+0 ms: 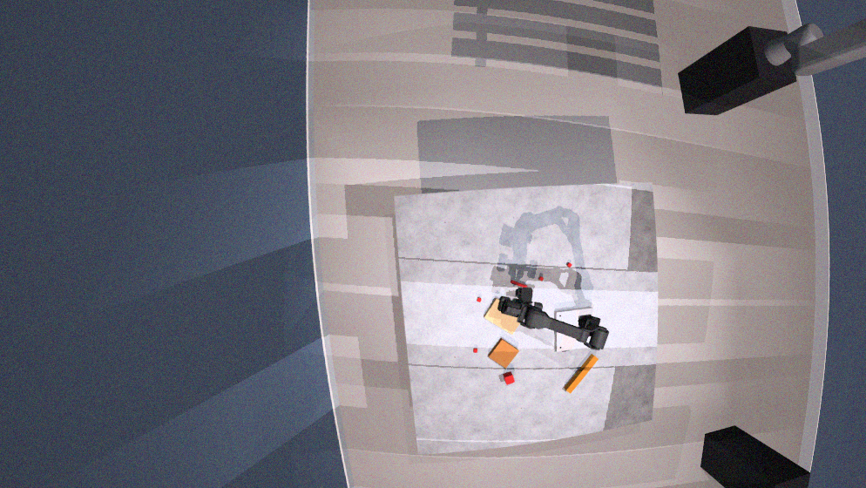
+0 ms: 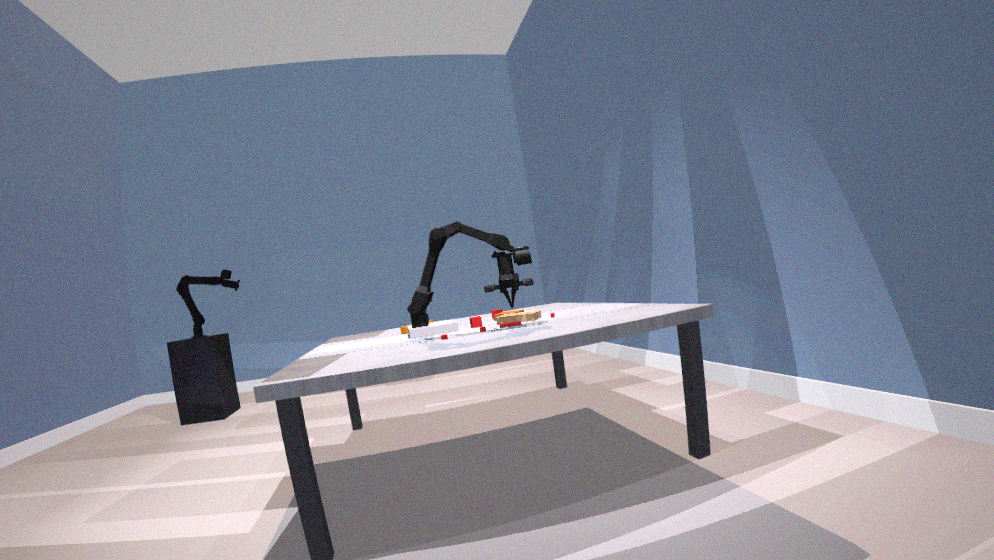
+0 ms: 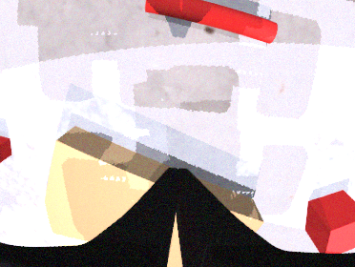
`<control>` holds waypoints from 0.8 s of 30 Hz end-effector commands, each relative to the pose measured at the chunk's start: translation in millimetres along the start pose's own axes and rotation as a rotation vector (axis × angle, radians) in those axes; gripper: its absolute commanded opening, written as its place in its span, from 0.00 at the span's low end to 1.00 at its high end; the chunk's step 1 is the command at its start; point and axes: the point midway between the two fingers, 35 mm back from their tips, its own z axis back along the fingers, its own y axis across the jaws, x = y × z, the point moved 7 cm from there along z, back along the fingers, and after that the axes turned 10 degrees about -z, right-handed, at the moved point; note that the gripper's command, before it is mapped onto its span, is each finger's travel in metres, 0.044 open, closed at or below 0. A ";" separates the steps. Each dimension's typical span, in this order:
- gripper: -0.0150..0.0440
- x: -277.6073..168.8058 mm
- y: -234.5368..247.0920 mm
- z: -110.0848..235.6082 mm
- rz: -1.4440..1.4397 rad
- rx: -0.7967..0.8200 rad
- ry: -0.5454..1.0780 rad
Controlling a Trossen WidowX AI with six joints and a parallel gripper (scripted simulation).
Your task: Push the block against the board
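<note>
Looking down on a pale mottled table (image 1: 460, 412) in a blue-walled room, working on a flush push.

Hanging with the gripper (image 3: 176, 184) pressed shut on nothing, tips pointing down over the far edge of the pale tan slab (image 1: 499, 318), taken here for the board, though contact cannot be told. Sitting on the near side of that slab, apart from it and turned corner-on, the orange square block (image 1: 503, 352), flat on the table. Judging both pieces as rigid and light, likely sliding easily and prone to spinning if nudged off-centre, so pushing low on a flat side face near its middle rather than gripping or lifting. Watching the small red cube (image 1: 508, 378) near the block as a possible snag. Finding no brand, label or writing to read.
</note>
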 end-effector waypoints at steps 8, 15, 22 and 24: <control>0.25 -48.7 5.6 -1.2 0.319 -0.002 -0.014; 0.25 -78.6 6.9 -1.8 0.543 -0.003 -0.015; 0.25 -107.5 7.6 -0.1 0.786 -0.003 -0.009; 0.25 -118.2 6.1 0.0 0.846 0.005 -0.008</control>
